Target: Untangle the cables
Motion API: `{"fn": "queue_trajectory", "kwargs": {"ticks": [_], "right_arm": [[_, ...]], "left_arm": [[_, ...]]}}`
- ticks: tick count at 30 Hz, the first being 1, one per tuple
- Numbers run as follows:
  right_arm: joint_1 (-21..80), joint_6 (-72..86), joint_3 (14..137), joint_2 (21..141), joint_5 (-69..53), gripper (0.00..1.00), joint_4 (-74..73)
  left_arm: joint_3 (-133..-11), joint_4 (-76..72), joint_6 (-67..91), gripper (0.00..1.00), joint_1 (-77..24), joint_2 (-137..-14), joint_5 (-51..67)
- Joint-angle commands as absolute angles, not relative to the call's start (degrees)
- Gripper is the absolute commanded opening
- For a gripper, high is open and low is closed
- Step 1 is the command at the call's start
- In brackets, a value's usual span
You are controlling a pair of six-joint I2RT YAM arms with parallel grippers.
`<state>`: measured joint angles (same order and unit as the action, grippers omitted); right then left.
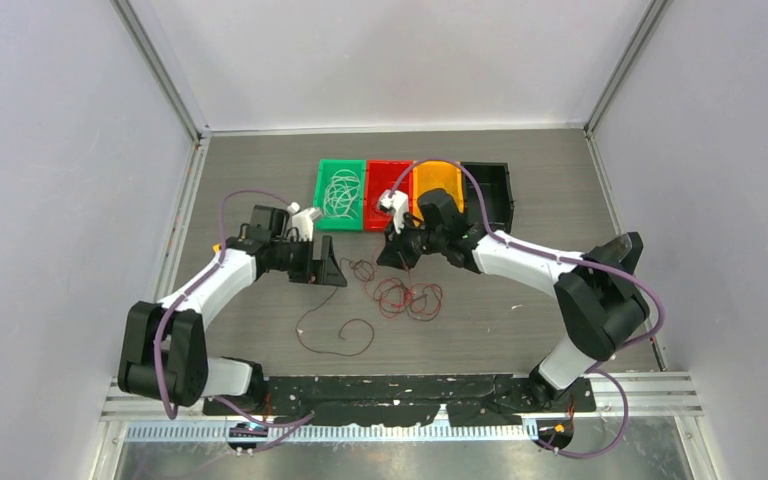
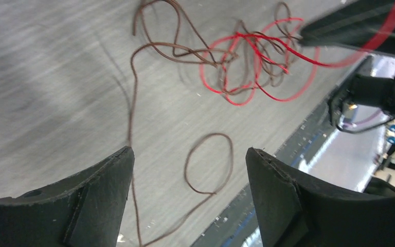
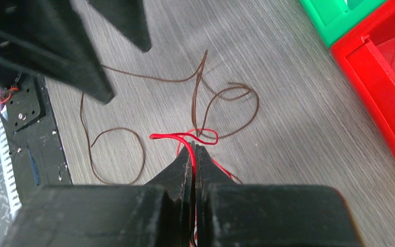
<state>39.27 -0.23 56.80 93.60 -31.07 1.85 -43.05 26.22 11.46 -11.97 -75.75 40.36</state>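
1. The right gripper (image 3: 195, 148) is pressed together, pinching a red cable (image 3: 171, 136) at its tips, low over the counter (image 3: 298, 118).
2. The left gripper (image 2: 189, 154) stands spread and holds nothing, above a loose loop of brown cable (image 2: 186, 167).
3. The tangled cables (image 1: 408, 297) lie mostly just to the near side of the right gripper, mid-counter.
4. Bare counter lies on the near side and on both sides. 4 bins line the far side: green bin (image 1: 321, 200), red bin (image 1: 371, 200), orange bin (image 1: 438, 178), black bin (image 1: 495, 190).
5. The counter is grey wood-grain. The cables are hair-thin and curling, and whitish ones fill the green bin.

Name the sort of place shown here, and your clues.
Probably a robotics lab test cell: a left arm and right arm bolted to a table, plain white panels walling it in, and coloured bins.
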Motion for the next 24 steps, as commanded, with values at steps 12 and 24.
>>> {"fn": "queue_trajectory", "kwargs": {"ticks": [12,24], "right_arm": [[39.55,-5.68,54.58,87.99,-33.00,0.06,-4.77],[39.22,-5.94,54.71,88.33,-33.09,0.06,-5.36]], "left_arm": [[-56.37,27.29,-5.72,0.61,-13.81,-87.06,39.16],[-61.33,39.55,-39.24,0.44,-19.26,-89.82,37.26]]}}
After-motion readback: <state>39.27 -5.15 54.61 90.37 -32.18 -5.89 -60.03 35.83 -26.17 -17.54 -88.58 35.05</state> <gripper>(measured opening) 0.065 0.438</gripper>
